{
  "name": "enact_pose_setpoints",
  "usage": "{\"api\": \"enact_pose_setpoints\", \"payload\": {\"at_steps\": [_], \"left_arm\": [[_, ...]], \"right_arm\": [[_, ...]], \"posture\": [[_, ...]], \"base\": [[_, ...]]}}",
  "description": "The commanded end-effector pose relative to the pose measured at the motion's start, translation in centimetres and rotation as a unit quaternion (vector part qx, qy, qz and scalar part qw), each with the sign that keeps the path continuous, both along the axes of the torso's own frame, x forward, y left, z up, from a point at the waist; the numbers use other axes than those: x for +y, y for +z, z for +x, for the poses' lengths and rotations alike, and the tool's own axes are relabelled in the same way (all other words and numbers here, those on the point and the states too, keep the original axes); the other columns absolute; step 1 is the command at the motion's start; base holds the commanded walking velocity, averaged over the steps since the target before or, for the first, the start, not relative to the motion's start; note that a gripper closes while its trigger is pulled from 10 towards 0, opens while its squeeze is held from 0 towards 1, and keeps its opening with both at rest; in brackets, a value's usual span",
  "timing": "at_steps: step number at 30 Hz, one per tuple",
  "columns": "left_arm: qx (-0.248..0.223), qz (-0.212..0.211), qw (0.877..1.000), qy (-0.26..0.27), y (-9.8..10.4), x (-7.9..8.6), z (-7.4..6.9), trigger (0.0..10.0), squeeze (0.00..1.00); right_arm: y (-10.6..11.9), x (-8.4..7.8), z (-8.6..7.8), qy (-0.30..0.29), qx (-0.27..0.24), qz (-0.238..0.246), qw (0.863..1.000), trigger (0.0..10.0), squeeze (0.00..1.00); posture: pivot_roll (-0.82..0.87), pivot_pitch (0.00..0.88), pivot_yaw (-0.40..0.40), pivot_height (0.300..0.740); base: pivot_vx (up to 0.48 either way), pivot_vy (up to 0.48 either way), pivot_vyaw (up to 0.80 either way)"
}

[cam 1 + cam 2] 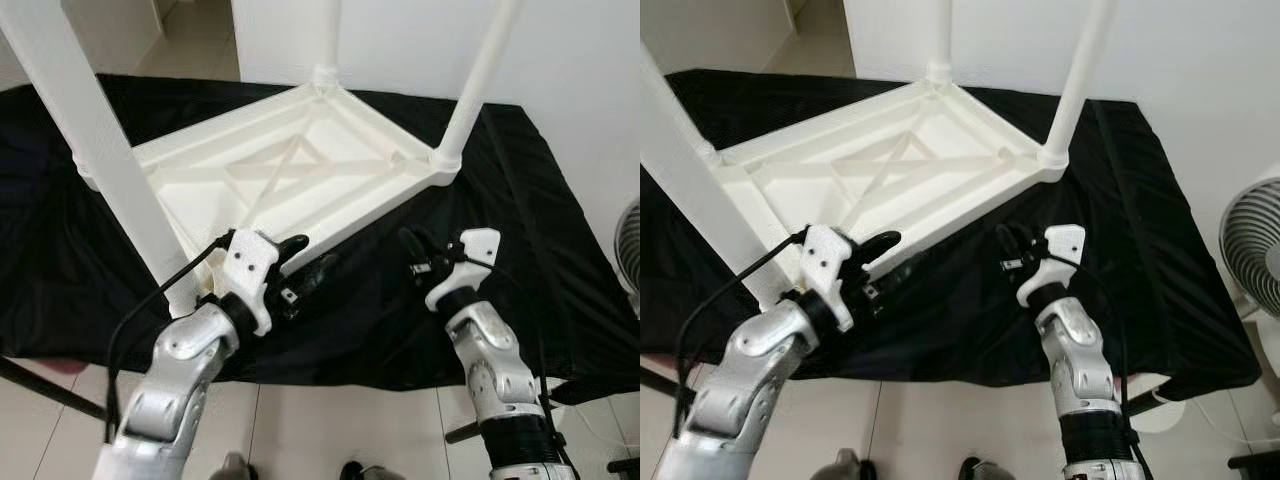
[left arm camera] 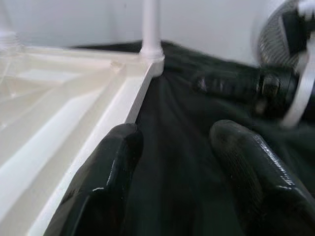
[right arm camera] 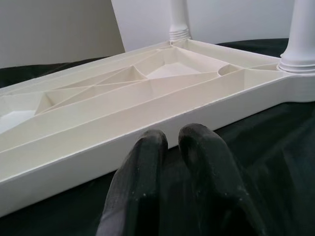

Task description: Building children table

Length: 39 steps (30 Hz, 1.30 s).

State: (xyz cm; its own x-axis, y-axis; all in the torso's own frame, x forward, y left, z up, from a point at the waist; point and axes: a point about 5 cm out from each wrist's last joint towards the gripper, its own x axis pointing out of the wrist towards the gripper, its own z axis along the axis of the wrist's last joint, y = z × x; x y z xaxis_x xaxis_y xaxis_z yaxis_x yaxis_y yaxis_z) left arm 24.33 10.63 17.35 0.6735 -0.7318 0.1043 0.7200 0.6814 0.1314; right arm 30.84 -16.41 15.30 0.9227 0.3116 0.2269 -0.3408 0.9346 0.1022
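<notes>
A white plastic children's table (image 1: 300, 170) lies upside down on a black cloth (image 1: 520, 200). Three white legs stand up from its corners: a near left leg (image 1: 90, 130), a far leg (image 1: 325, 40) and a right leg (image 1: 480, 80). My left gripper (image 1: 312, 256) is open and holds nothing. It hovers over the cloth just outside the table's front rim (image 2: 133, 105), close to the near leg's base. My right gripper (image 1: 410, 240) is shut on nothing, low over the cloth, with its fingers (image 3: 147, 147) pointing at the same rim (image 3: 147, 142) further right.
The cloth covers a low surface whose front edge runs just below my grippers, with pale floor tiles beyond it. A white fan (image 1: 1255, 250) stands on the floor to the right. A white wall rises behind the table.
</notes>
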Motion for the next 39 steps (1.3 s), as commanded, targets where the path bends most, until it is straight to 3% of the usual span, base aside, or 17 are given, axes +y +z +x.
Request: {"api": "enact_pose_setpoints", "payload": {"at_steps": [1, 8, 9, 11, 13, 30, 34, 35, 37, 39], "left_arm": [[0.006, 0.002, 1.0, -0.009, 0.0, 0.4, -0.7, 10.0, 0.0], [0.03, 0.004, 0.999, 0.035, -0.4, 2.4, -1.6, 10.0, 0.0], [0.023, 0.012, 0.998, 0.052, -0.3, 3.5, -2.0, 10.0, 0.0], [0.023, 0.012, 0.998, 0.052, -0.3, 3.5, -2.0, 10.0, 0.0], [0.026, 0.023, 0.997, 0.074, -0.2, 5.1, -2.3, 10.0, 0.0], [0.118, 0.097, 0.987, 0.045, 0.4, 11.0, -6.9, 10.0, 0.0], [0.138, 0.108, 0.983, 0.046, 0.5, 11.9, -7.4, 10.0, 0.0], [0.144, 0.124, 0.98, 0.061, 0.6, 13.2, -7.6, 10.0, 0.0], [0.144, 0.124, 0.98, 0.061, 0.6, 13.2, -7.6, 10.0, 0.0], [0.14, 0.142, 0.976, 0.084, 0.9, 14.4, -7.4, 10.0, 0.0]], "right_arm": [[-0.3, 0.2, 0.1, 0.006, 0.003, -0.004, 1.0, 10.0, 0.0], [-0.4, 0.9, 0.6, 0.022, 0.004, -0.005, 1.0, 10.0, 0.0], [-0.4, 1.2, 0.9, 0.03, 0.005, -0.004, 1.0, 10.0, 0.0], [-0.4, 1.2, 0.9, 0.03, 0.005, -0.004, 1.0, 10.0, 0.0], [-0.4, 1.7, 1.2, 0.042, 0.006, -0.003, 0.999, 10.0, 0.0], [-0.6, 3.5, 2.5, 0.081, 0.004, -0.002, 0.997, 10.0, 0.0], [-0.6, 3.5, 2.5, 0.082, 0.004, -0.003, 0.997, 10.0, 0.0], [-0.7, 3.5, 2.6, 0.084, 0.004, -0.004, 0.996, 10.0, 0.0], [-0.7, 3.5, 2.6, 0.084, 0.004, -0.004, 0.996, 10.0, 0.0], [-0.7, 3.5, 2.6, 0.084, 0.003, -0.004, 0.996, 10.0, 0.0]], "posture": [[0.18, 0.127, -0.038, 0.74], [0.2, 0.131, -0.049, 0.74], [0.24, 0.138, -0.065, 0.74], [0.24, 0.138, -0.065, 0.74], [0.25, 0.139, -0.071, 0.74], [0.34, 0.148, -0.094, 0.74], [0.35, 0.151, -0.098, 0.74], [0.35, 0.153, -0.1, 0.74], [0.35, 0.153, -0.1, 0.74], [0.35, 0.152, -0.1, 0.74]], "base": [[0.0, 0.0, 0.0], [0.0, 0.0, 0.0], [0.0, 0.0, 0.0], [0.0, 0.0, 0.0], [0.0, 0.0, 0.0], [0.0, 0.0, 0.0], [0.0, 0.0, 0.0], [0.0, 0.0, 0.0], [0.0, 0.0, 0.0], [0.0, 0.0, 0.0]]}}
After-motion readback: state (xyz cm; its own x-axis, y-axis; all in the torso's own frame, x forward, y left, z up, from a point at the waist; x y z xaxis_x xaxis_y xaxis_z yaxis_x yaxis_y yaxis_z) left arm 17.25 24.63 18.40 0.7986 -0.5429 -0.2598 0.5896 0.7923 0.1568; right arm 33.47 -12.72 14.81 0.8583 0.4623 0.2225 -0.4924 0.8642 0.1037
